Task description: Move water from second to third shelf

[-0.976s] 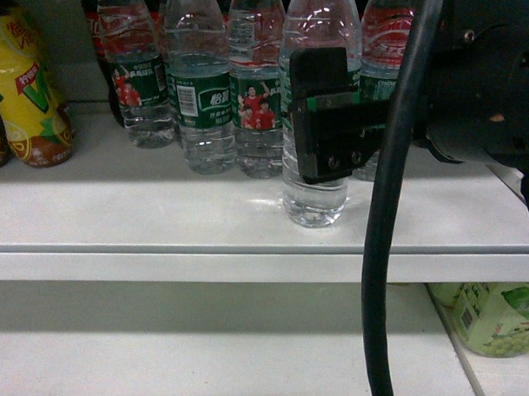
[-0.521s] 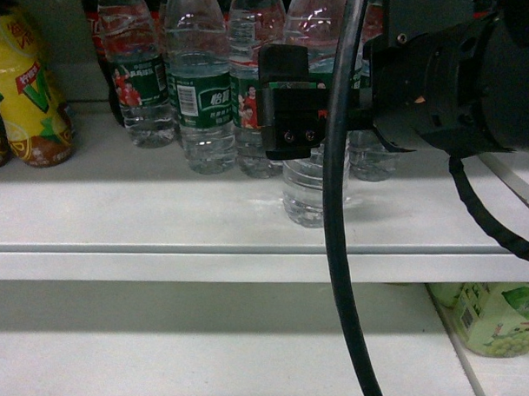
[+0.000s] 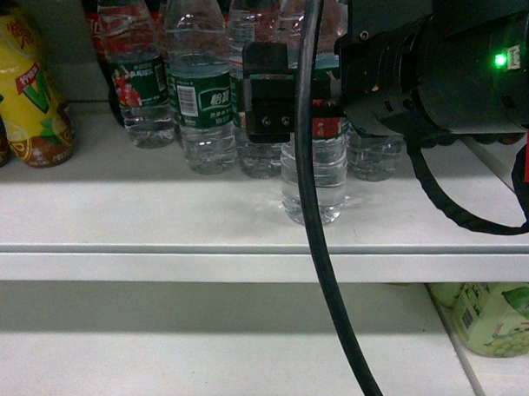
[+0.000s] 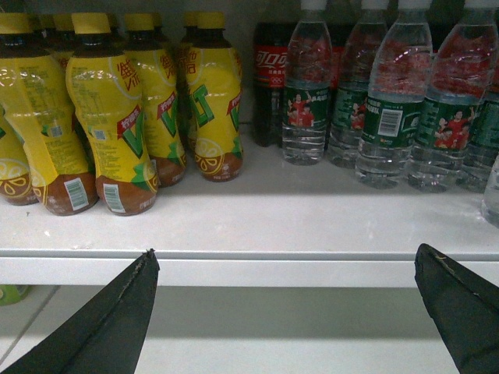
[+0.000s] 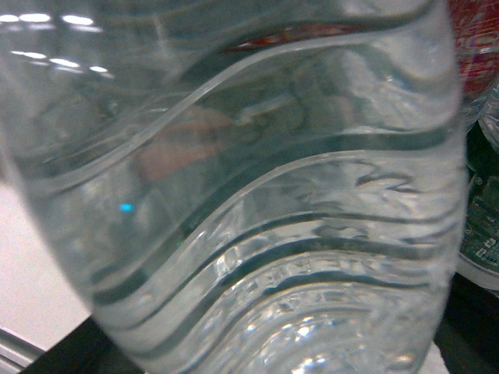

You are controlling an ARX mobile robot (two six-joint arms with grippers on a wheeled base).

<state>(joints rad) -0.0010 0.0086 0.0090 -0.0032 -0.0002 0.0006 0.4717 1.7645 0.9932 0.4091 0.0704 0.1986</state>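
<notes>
The water point(image 3: 314, 183), a clear ribbed bottle, stands near the front of the white shelf point(image 3: 143, 211), ahead of a row of like bottles. My right gripper point(image 3: 306, 105) reaches in at label height, and one black finger point(image 3: 267, 102) sits against the bottle's left side. The other finger is hidden in the head view. In the right wrist view the water point(image 5: 249, 195) fills the frame and the fingers show only as dark blurs at the bottom on both sides, so the grip is unclear. My left gripper point(image 4: 286, 257) hangs open and holds nothing, just in front of the shelf edge point(image 4: 273, 269).
More water bottles point(image 3: 200, 96) stand in a row behind. Yellow drink bottles point(image 4: 117, 125) crowd the shelf's left, with a cola bottle point(image 4: 269, 78) beside them. A black cable point(image 3: 323, 248) hangs down in front. The lower shelf point(image 3: 209, 356) holds green bottles point(image 3: 495, 316) at right.
My right arm has swung left, and its visible finger has passed from the front of the water bottle to the bottle's left side. The bottle stays standing on the shelf.
</notes>
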